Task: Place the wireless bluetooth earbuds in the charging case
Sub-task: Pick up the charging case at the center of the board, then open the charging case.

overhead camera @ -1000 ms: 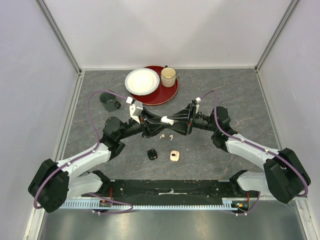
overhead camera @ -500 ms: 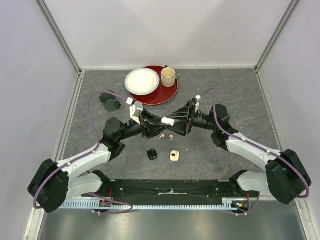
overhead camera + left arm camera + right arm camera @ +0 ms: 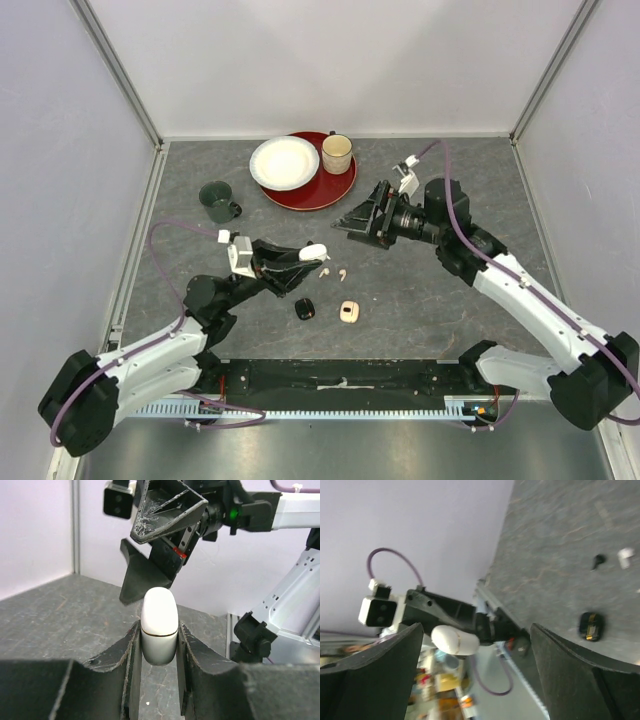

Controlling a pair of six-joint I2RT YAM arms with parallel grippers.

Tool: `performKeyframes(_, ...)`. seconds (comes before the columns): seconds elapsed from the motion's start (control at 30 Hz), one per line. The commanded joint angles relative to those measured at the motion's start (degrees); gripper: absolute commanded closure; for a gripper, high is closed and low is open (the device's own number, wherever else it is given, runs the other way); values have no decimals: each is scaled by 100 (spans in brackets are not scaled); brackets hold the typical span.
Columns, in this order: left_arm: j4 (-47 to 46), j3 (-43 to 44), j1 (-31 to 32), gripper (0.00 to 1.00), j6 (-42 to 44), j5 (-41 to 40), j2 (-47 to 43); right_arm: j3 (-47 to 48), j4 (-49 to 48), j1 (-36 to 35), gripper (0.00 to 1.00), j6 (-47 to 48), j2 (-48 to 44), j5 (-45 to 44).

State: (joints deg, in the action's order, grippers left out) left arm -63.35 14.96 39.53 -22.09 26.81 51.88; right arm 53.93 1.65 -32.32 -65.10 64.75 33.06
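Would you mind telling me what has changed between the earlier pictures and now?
The right gripper opened, let go of the white case and pulled back toward the far right. The left gripper, shut on the case, carried it back toward the near left. The black case, beige case, two earbuds, plate, cup and mug stayed put.

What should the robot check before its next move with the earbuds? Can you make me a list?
1. Left gripper has the white case: ok, it is pinched between both fingers.
2. Right gripper is free to pick something up: ok, its jaws are wide apart with nothing in them.
3. White case lid is open: not ok, it looks shut, and only a thin seam shows.
4. Earbuds are in sight: ok, two pale ones lie close by the left gripper.
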Motion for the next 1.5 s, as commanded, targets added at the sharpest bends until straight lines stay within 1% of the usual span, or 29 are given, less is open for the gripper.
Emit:
performKeyframes(0.0,-441,-300,11,98,407,-606,-572,907,2144,-20,7,2596,-147,-1160)
performKeyframes(0.07,-345,-423,11,98,477,-650,-853,970,2296,-64,8,3053,-208,-995)
performKeyframes(0.2,-90,-555,11,98,696,-642,-1222,1119,2401,-354,8,3476,-200,-863)
performKeyframes(0.3,165,-626,11,98,811,-642,-1486,1409,2551,-661,8,3697,-112,-950)
performKeyframes(0.47,595,-617,11,98,881,-563,-1725,1620,2428,-1135,7,3759,11,-1073)
performKeyframes(0.8,684,-556,11,98,802,-273,-1690,1902,2331,-2024,8,3803,512,-1670)
performKeyframes(0.93,710,-494,11,98,776,-80,-1672,1832,2191,-2086,8,3698,574,-1838)
performKeyframes(1.1,798,-459,11,98,723,149,-1672,1700,1822,-2095,8,3557,521,-1829)
performKeyframes(1.47,965,-345,2,98,670,395,-1786,1559,1830,-2086,8,3443,582,-2136)
